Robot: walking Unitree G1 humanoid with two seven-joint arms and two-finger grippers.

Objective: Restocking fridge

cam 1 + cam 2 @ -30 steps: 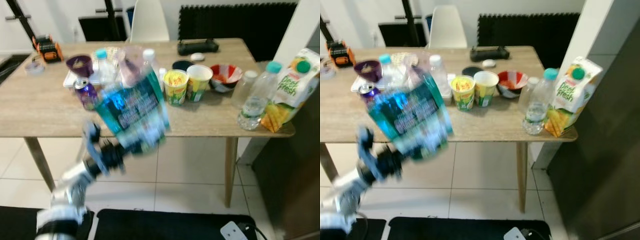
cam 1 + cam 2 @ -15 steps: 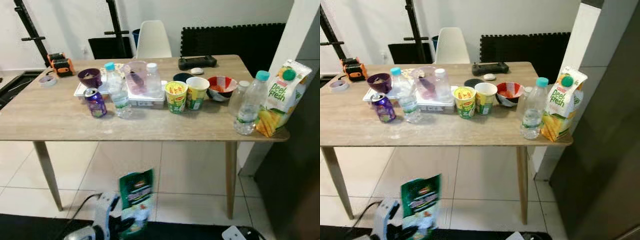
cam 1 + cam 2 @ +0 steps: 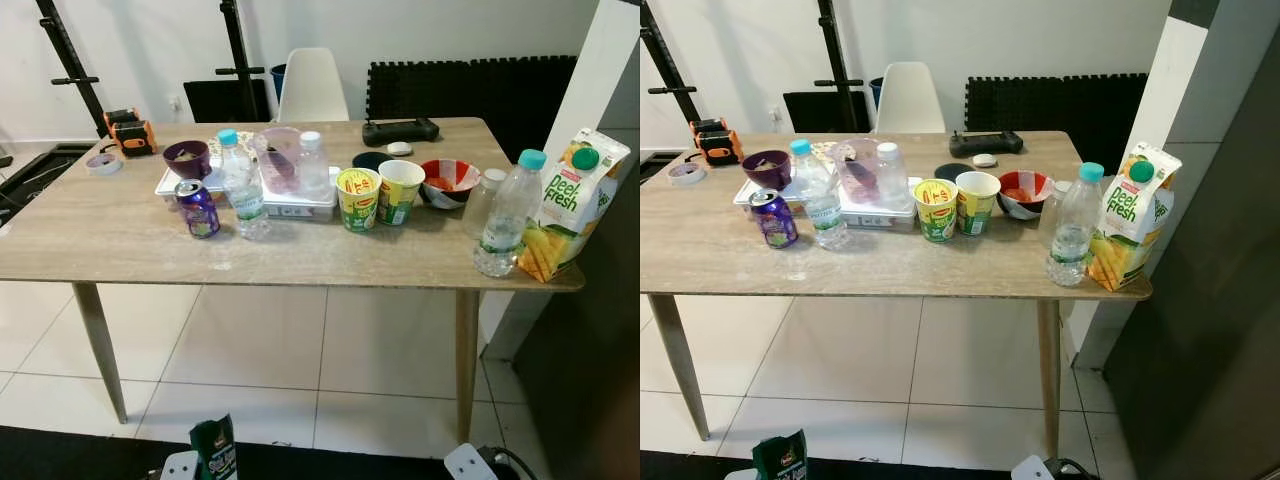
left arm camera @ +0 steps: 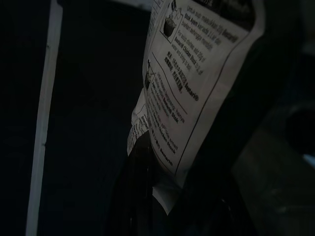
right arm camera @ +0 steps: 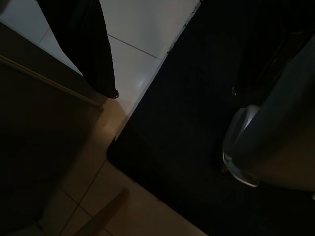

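- Gripping a green packet [image 3: 214, 452], our left gripper [image 4: 157, 196] hangs low at the bottom edge of the head views, well below the tabletop and above the dark mat [image 3: 60, 455]; its wrist view shows the packet's white printed back panel pinched between the dark fingers.
- We cannot tell how our right gripper's fingers [image 5: 93, 54] stand; that wrist view is dim, with one black finger over pale floor tiles [image 5: 142, 29] and the dark mat.
- Ahead of us stands the wooden table [image 3: 120, 240] with the rest of the goods.
- Near its front edge on the left we see a purple can [image 3: 197, 208], and just beside it a water bottle with a blue cap [image 3: 241, 190].
- Behind those, a white tray [image 3: 290, 205] carries a clear jug [image 3: 280, 155] and a white-capped bottle [image 3: 311, 165]; a purple bowl [image 3: 186, 158] sits at the tray's left end.
- Toward the middle stand two cup noodles [image 3: 358, 199] side by side, a red-and-white bowl [image 3: 449, 181] behind them to the right.
- At the front right corner, a teal-capped water bottle [image 3: 505, 217] stands touching or just beside an orange juice carton [image 3: 570, 205].
- Along the far edge lie a black controller [image 3: 400, 130] and, at the far left corner, a roll of tape [image 3: 100, 163].
- A white chair [image 3: 312, 88] stands behind the table.
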